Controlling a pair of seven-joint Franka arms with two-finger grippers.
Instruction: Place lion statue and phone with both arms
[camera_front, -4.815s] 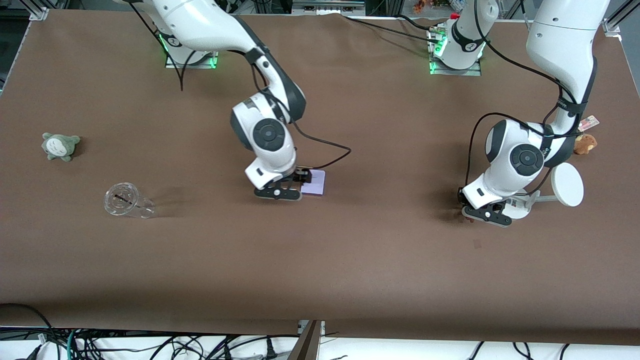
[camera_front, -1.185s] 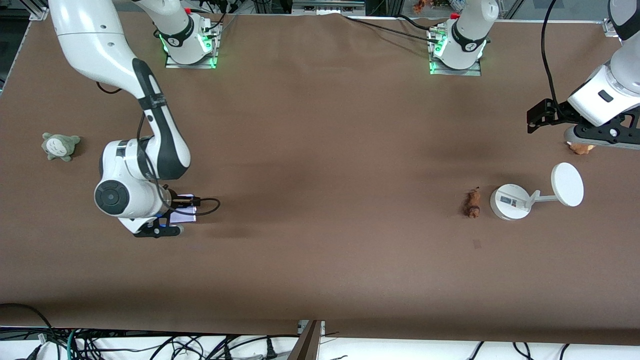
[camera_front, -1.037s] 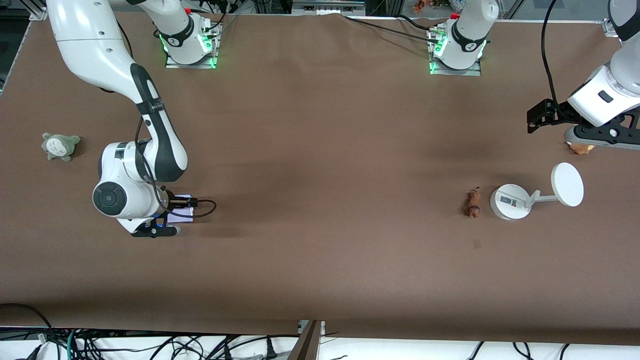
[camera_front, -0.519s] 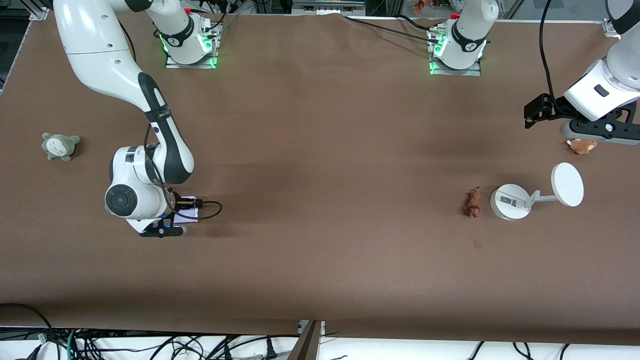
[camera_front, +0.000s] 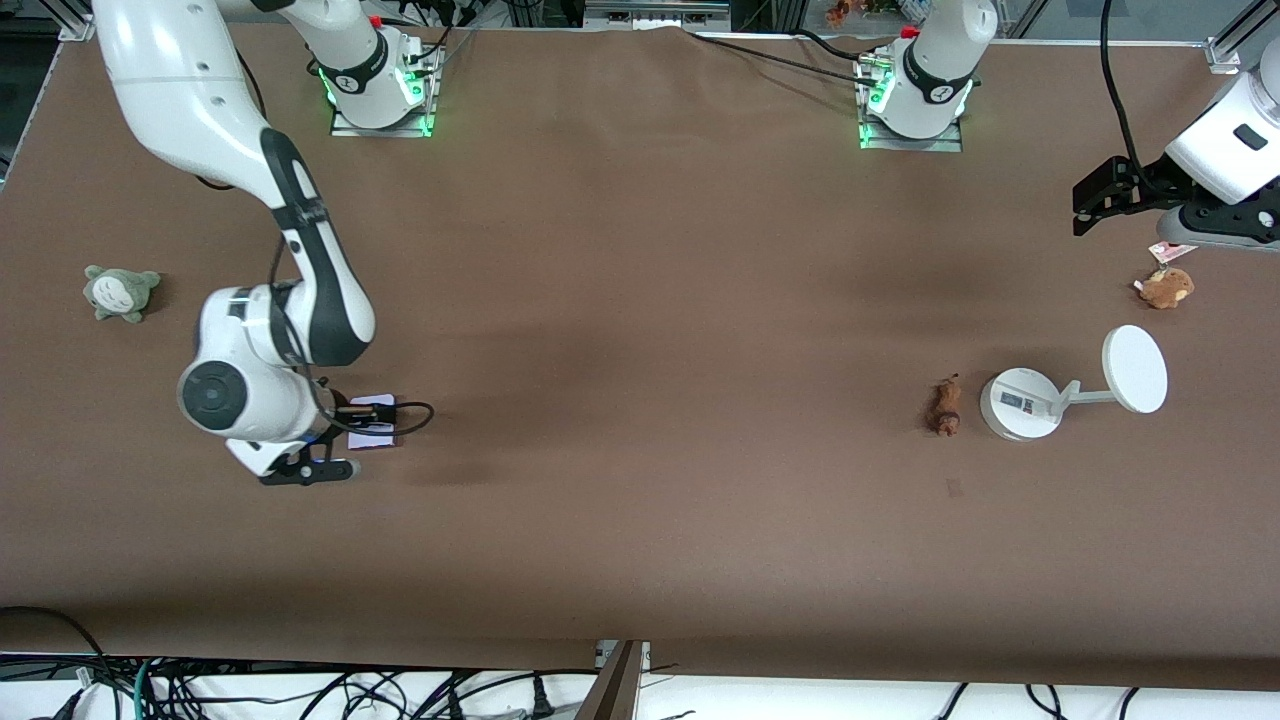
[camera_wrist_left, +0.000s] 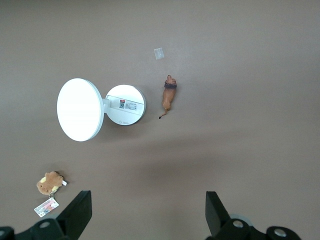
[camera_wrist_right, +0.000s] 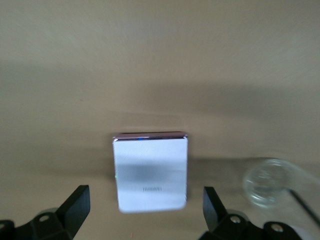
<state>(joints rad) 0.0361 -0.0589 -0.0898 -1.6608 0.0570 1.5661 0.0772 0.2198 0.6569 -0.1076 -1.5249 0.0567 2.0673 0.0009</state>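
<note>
Since half a second ago the left gripper (camera_front: 1180, 212) has drawn up and away toward the left arm's end of the table, leaving the brown plush (camera_front: 1165, 288) uncovered, while the right gripper (camera_front: 305, 470) has carried the phone (camera_front: 372, 421) across the table. The right gripper's fingers (camera_wrist_right: 75, 205) are spread wide and grip nothing; in the right wrist view the phone (camera_wrist_right: 150, 172) lies flat on the table (camera_front: 640, 400) between and just ahead of them, apparently released. A clear cup (camera_wrist_right: 267, 187) lies just beside it. The left gripper (camera_wrist_left: 145, 220) is also spread and empty, high over the table near the plush. The lion statue (camera_front: 944, 405) lies well apart from it, just beside the round base of the white stand (camera_front: 1020, 403), its long axis running roughly toward and away from the front camera, the darker mane end nearer that camera. The left arm is much the nearer to the lion, the right to the phone. Both things look set down, so little seems left but to withdraw.
</note>
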